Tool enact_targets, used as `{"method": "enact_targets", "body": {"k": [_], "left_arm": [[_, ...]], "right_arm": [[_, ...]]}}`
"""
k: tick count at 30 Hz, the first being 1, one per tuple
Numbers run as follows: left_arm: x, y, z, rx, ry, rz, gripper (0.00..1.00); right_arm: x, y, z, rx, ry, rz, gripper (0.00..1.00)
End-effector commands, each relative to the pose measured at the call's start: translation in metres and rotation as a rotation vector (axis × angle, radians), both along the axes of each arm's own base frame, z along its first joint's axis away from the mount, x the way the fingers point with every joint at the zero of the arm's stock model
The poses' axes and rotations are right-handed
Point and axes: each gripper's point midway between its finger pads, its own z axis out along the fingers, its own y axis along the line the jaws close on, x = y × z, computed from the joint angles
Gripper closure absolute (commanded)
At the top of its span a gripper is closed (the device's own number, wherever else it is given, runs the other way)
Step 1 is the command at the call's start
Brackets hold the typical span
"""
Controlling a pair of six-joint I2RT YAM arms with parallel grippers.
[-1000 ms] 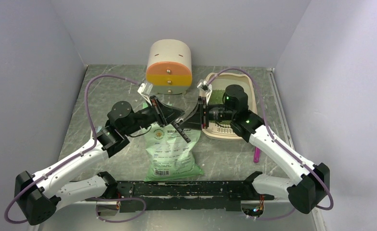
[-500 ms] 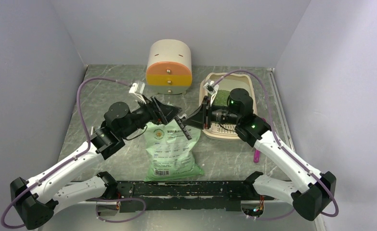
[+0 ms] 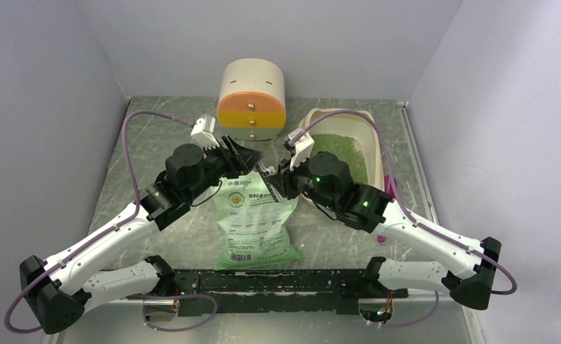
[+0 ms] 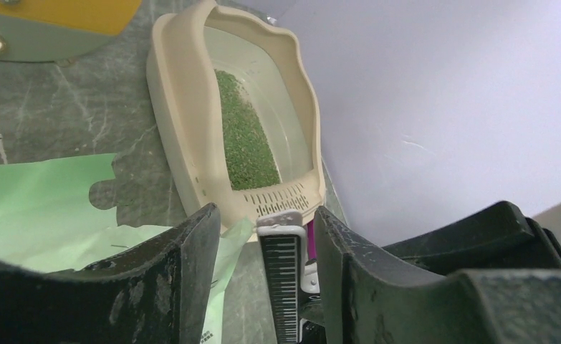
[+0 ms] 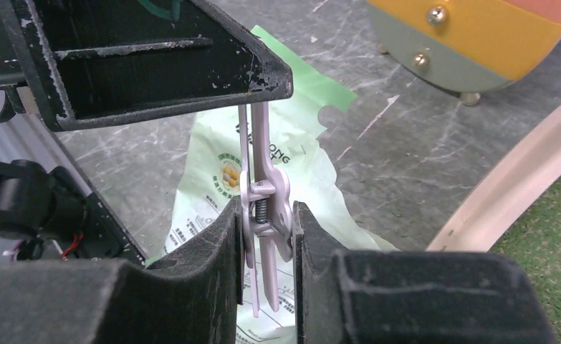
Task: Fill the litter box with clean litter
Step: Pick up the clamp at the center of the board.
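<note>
Turned my right gripper [image 5: 265, 215] at bag [image 3: 254, 222] top; it's now clamped on pale spring clip [image 5: 263, 193]. Left gripper [image 4: 264, 218] apart, straddling clip. Bag: crinkly green film, lying on surface [image 3: 155, 143]. Box beyond: rigid beige plastic, clean litter [image 3: 342, 154] inside, loose green grit. Guess pour done; next: seat clip square across bag mouth.

Beige on the litter box [image 4: 173, 143], speckled light green on the clean litter [image 4: 245, 143]. Pale green with dark print on the bag [image 3: 256, 222], pale pink on the clip [image 5: 266, 208]. Cream over orange over grey-green on the drawer unit [image 3: 252, 107].
</note>
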Motion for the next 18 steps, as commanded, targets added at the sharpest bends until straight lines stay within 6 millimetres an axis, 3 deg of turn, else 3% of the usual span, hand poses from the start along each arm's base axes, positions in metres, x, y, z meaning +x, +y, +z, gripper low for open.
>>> {"method": "enact_targets", "body": {"k": [1, 4, 8, 13, 16, 18], "left_arm": [[0.002, 0.004, 0.005, -0.021, -0.011, 0.034, 0.46], [0.003, -0.004, 0.001, -0.011, 0.000, 0.009, 0.48], [0.004, -0.015, 0.001, -0.016, -0.007, -0.021, 0.62], [0.002, -0.013, 0.004, -0.039, -0.035, -0.022, 0.80], [-0.001, -0.014, 0.006, -0.037, -0.045, -0.043, 0.92], [-0.003, -0.016, 0.006, -0.035, -0.048, -0.058, 0.95]], "right_arm": [[0.011, -0.011, 0.024, 0.017, -0.099, -0.122, 1.00], [0.008, -0.005, 0.021, 0.011, -0.098, -0.129, 1.00], [0.003, 0.006, 0.027, 0.054, -0.104, -0.127, 1.00], [-0.004, 0.013, 0.023, 0.088, -0.077, -0.092, 0.98], [-0.013, 0.017, 0.021, 0.114, -0.055, -0.042, 0.92], [-0.018, 0.017, 0.025, 0.132, -0.054, -0.015, 0.80]]}}
